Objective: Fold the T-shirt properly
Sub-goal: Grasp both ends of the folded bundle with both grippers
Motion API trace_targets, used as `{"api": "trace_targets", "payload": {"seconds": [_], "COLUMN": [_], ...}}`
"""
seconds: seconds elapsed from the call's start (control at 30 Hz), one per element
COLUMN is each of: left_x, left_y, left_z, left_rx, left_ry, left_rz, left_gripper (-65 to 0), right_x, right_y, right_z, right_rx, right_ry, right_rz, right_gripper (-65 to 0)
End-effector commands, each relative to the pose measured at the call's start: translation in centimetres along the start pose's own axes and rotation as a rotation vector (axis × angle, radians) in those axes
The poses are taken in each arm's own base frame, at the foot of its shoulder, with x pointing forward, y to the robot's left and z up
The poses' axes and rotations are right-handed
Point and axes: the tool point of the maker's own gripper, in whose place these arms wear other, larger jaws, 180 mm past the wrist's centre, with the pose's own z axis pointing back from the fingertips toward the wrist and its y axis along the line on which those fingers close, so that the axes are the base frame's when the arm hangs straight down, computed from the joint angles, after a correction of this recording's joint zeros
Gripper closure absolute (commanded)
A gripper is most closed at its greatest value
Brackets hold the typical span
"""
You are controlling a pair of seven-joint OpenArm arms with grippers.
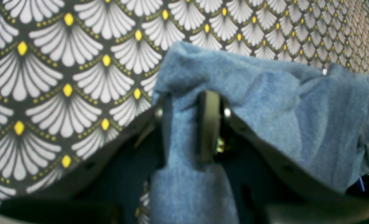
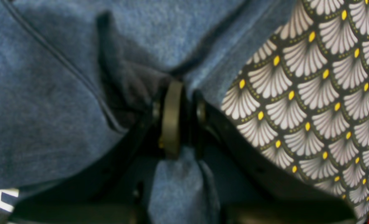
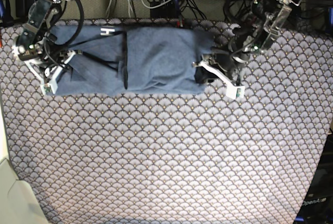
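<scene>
The T-shirt [image 3: 138, 60] lies folded into a long band across the far part of the surface [image 3: 166, 151], toward 12 o'clock in the base view, with a dark crease running down near its middle. A scrap of white lettering [image 3: 106, 30] shows on its far edge, around 11 o'clock. My left jaws [image 1: 184, 124] are part open over the blue cloth at the band's 3 o'clock end, the fabric lying beneath and between them. My right jaws [image 2: 183, 119] are pressed together on a fold of cloth at the 9 o'clock end, beside a seam. The surface wears a grey cover of white fans with yellow dots.
</scene>
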Motion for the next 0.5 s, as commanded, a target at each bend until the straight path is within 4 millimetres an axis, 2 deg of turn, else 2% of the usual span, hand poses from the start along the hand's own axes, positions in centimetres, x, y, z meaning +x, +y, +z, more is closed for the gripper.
{"api": "trace_targets", "payload": {"seconds": [0.0,0.13,0.23,0.37,0.47], "left_x": [1.3,2.0,2.5,2.7,2.4], "left_y": [-0.9,-2.3,-3.2,-3.5,-2.3], "left_z": [0.3,0.8,1.1,1.3,1.7], "left_rx": [-0.030,-0.067,-0.086,-0.094,-0.068], "left_ry": [-0.033,-0.054,-0.070,-0.075,-0.060], "left_rz": [-0.011,-0.022,-0.028,-0.032,-0.047], "left_gripper": [-14.8,-14.8,-14.8,-14.8,-14.8], "right_x": [0.3,2.4,4.0,4.5,4.8], "right_y": [-0.4,-1.4,-1.3,0.2,2.2], "right_z": [0.6,3.0,4.3,4.9,5.2], "right_rx": [-0.018,-0.083,-0.110,-0.099,-0.071], "right_ry": [0.001,-0.076,-0.126,-0.144,-0.159], "right_rz": [0.022,0.056,0.093,0.150,0.213], "right_gripper": [0.0,0.0,0.0,0.0,0.0]}}
